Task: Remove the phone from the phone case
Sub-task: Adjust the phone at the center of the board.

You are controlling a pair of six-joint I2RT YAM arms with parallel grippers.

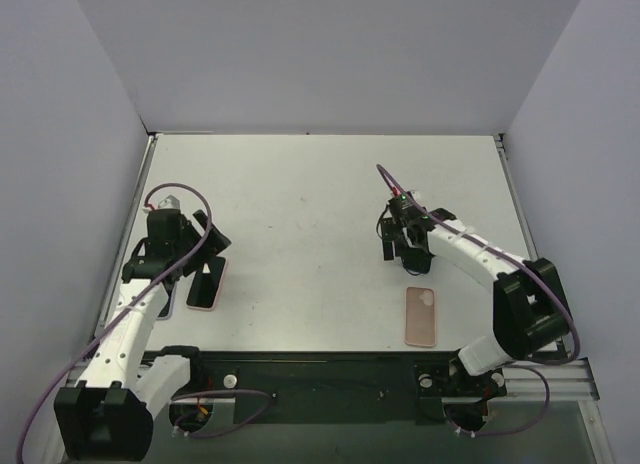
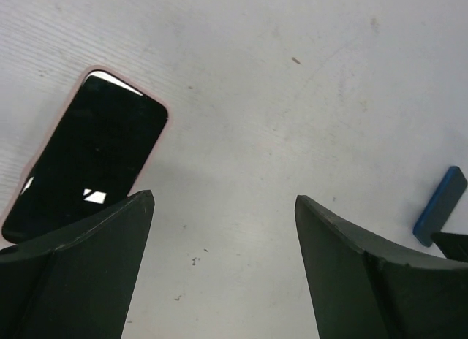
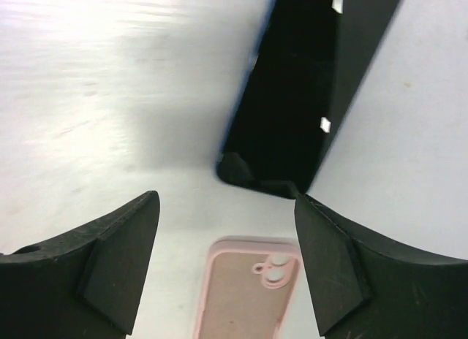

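A phone with a black screen sits in a pink case (image 2: 88,156) flat on the table at the left; it also shows in the top view (image 1: 207,284). My left gripper (image 2: 224,196) is open and empty, hovering just right of it (image 1: 208,246). An empty pink case (image 3: 252,291) lies inside-up at the near right (image 1: 421,316). A bare black phone with a blue edge (image 3: 307,83) lies just beyond it. My right gripper (image 3: 225,196) is open and empty above the bare phone. It hides the bare phone in the top view.
The white table (image 1: 310,204) has grey walls on three sides. A black rail (image 1: 320,384) with the arm bases runs along the near edge. In the left wrist view a blue slab (image 2: 439,206) shows far right, beside a dark part of the other arm.
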